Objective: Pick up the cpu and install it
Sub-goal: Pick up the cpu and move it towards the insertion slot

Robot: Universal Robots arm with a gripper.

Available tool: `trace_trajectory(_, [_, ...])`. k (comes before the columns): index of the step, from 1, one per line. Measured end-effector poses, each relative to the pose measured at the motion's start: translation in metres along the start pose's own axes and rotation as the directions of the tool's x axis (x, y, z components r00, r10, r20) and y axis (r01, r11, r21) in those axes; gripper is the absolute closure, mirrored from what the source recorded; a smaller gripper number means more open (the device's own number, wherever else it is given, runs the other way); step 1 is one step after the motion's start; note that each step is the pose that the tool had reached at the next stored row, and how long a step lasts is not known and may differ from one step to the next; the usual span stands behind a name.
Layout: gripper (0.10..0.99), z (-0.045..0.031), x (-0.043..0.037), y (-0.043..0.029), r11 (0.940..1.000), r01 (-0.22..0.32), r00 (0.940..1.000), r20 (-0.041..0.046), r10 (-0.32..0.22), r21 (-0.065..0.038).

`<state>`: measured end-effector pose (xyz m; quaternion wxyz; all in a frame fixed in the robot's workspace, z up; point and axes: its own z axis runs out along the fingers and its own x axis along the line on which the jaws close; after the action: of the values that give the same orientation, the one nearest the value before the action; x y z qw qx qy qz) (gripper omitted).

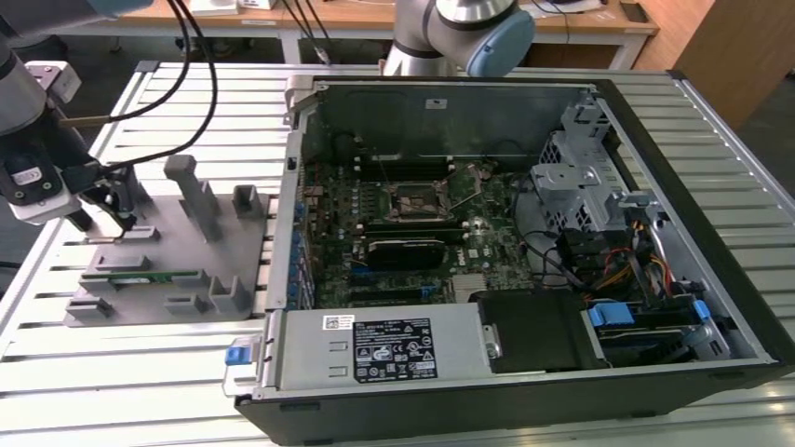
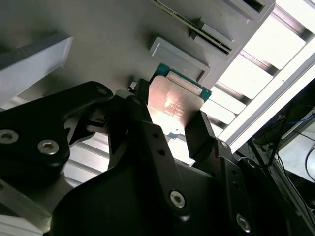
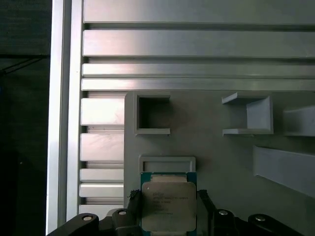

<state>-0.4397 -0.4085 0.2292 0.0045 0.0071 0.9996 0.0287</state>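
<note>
Hand (image 3: 168, 216) tight on 2 opposite edges of the cpu (image 3: 168, 199), over gray fixture (image 3: 221, 162) near its rim

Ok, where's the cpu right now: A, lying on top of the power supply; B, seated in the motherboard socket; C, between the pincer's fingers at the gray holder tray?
C: in the first wrist view the cpu sits between the pincer fingers, over the gray tray.
</note>
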Motion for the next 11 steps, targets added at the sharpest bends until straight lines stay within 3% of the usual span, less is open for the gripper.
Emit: trace_trajectory(11, [0.549,-0.0065,0.0,0.0004,1.0,0.0,1.0,0.0003,0.0,0.0])
